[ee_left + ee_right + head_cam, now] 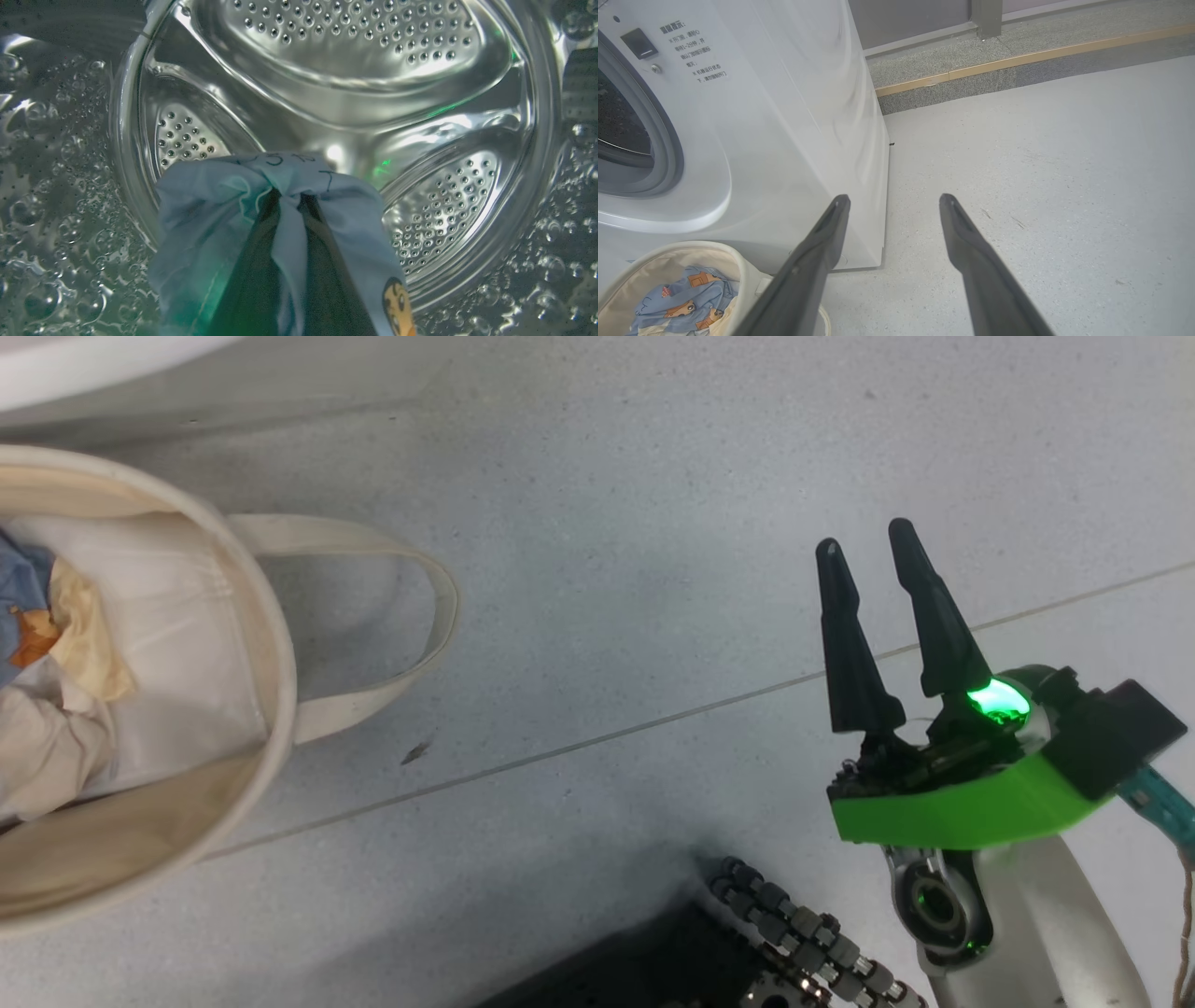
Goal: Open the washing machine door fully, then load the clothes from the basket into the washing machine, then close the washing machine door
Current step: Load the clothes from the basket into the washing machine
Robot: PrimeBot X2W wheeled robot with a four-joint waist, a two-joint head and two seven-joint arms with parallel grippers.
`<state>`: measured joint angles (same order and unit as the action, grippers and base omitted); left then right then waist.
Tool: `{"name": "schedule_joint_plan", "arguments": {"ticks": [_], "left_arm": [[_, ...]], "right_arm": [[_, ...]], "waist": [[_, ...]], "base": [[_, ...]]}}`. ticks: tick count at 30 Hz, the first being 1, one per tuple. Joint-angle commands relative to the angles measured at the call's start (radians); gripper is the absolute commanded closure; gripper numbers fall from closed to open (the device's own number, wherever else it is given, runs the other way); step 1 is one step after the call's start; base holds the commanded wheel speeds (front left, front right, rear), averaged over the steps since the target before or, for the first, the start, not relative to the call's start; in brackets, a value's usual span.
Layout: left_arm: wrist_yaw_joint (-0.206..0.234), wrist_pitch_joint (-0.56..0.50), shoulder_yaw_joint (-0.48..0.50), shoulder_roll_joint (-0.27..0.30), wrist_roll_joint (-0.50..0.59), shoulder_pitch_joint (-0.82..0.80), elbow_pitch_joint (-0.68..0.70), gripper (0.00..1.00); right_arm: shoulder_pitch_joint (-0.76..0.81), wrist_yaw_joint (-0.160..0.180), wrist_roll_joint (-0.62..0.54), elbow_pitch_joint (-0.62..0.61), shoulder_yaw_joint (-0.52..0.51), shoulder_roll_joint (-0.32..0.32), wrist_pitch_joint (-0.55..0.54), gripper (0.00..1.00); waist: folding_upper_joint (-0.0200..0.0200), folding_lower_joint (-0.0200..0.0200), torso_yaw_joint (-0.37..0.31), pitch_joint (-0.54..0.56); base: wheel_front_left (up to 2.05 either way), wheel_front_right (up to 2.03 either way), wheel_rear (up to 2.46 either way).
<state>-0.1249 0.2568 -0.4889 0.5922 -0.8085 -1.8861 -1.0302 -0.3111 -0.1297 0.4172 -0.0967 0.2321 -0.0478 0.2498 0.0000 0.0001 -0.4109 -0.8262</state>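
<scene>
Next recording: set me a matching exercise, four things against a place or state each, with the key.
Things:
1. left gripper
2. right gripper
3. basket
4. washing machine

Place or state:
a. open, above the floor
b. white, beside the basket
c. shut on a blue garment, reaching into the drum
d. holds clothes

Pairs: 1-c, 2-a, 3-d, 4-b
</scene>
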Motion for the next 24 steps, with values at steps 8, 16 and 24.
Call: {"name": "schedule_joint_plan", "arguments": {"ticks": [8,16,24], "left_arm": [[-0.005,-0.022,-0.056,-0.009,0.075,0.113,-0.048,0.0],[-0.006,-0.053,-0.153,-0.037,0.054,0.205,-0.099,0.0],[-0.006,-0.015,-0.177,-0.062,-0.036,0.402,-0.036,0.0]], "right_arm": [[0.009,-0.001,-0.006,-0.012,0.01,-0.002,0.012,0.0],[0.004,-0.001,-0.044,0.015,0.005,-0.002,0.012,0.0],[-0.009,-0.001,-0.094,0.082,0.005,-0.002,0.012,0.0]], "waist": [[0.0,-0.0001,0.026,0.027],[0.0,-0.0001,0.073,0.121],[0.0,-0.0001,0.141,0.27]], "base": [[0.0,0.0,0.0],[0.0,0.0,0.0],[0.0,0.0,0.0]]}}
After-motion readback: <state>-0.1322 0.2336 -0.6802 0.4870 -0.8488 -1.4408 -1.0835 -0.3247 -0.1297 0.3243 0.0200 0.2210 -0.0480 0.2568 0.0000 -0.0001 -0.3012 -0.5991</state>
